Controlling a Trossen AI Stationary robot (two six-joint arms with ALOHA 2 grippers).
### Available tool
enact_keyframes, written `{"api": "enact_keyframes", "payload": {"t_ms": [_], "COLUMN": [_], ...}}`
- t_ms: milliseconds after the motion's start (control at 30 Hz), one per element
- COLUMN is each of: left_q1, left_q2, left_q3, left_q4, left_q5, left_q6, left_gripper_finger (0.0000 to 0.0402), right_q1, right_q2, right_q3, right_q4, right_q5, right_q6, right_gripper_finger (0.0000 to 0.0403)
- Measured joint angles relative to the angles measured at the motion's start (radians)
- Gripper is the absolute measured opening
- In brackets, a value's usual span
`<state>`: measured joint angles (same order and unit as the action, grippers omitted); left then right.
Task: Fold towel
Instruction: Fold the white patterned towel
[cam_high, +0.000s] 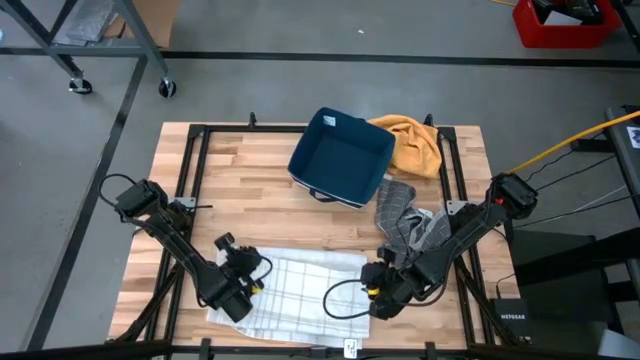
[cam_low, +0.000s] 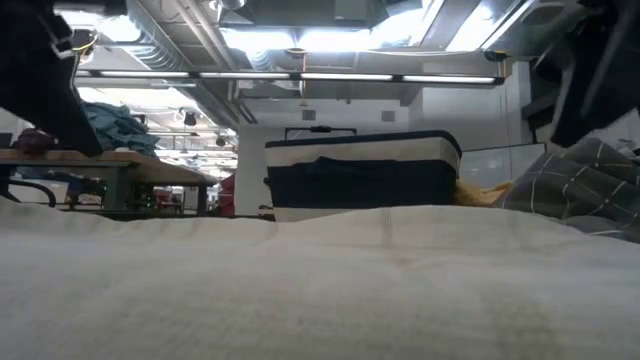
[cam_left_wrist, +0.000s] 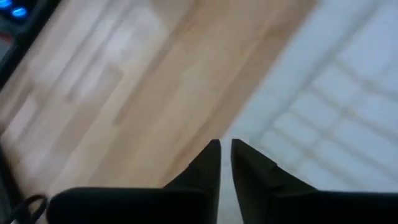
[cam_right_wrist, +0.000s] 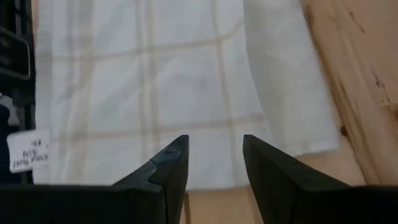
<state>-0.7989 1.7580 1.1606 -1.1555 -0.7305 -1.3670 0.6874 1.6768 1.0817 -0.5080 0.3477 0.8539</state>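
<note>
A white towel (cam_high: 300, 290) with thin checked lines lies spread flat on the near part of the wooden table; it fills the foreground of the low view (cam_low: 320, 290). My left gripper (cam_high: 238, 295) hovers over the towel's left edge (cam_left_wrist: 267, 118). Its fingers (cam_left_wrist: 225, 147) are shut to a narrow slit and no cloth shows between them. My right gripper (cam_high: 378, 290) hangs over the towel's right edge, open, with its fingers (cam_right_wrist: 216, 146) clear above the cloth (cam_right_wrist: 155, 93).
A dark blue bin (cam_high: 340, 158) stands at the far middle of the table, with a yellow cloth (cam_high: 410, 145) to its right. A grey checked cloth (cam_high: 405, 215) lies crumpled just beyond my right gripper. Bare wood (cam_high: 240, 190) lies to the left.
</note>
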Motion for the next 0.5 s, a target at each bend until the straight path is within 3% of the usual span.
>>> {"api": "enact_keyframes", "payload": {"t_ms": [100,233,500], "left_q1": [-0.009,-0.025,-0.084], "left_q2": [0.0,0.0,0.0], "left_q3": [0.022,0.023,0.023], "left_q4": [0.097,0.237,0.27], "left_q5": [0.033,0.158,0.223], "left_q6": [0.128,0.249,0.162], "left_gripper_finger": [0.0005,0.0005,0.0004], "right_q1": [-0.017,-0.03,-0.029], "right_q2": [0.0,0.004,0.09], "right_q3": [0.0,0.0,0.0], "right_q4": [0.045,0.112,0.122], "right_q5": [-0.005,-0.041,-0.108], "right_q6": [-0.005,-0.065,-0.085], "right_gripper_finger": [0.0156,0.0156,0.0156]}}
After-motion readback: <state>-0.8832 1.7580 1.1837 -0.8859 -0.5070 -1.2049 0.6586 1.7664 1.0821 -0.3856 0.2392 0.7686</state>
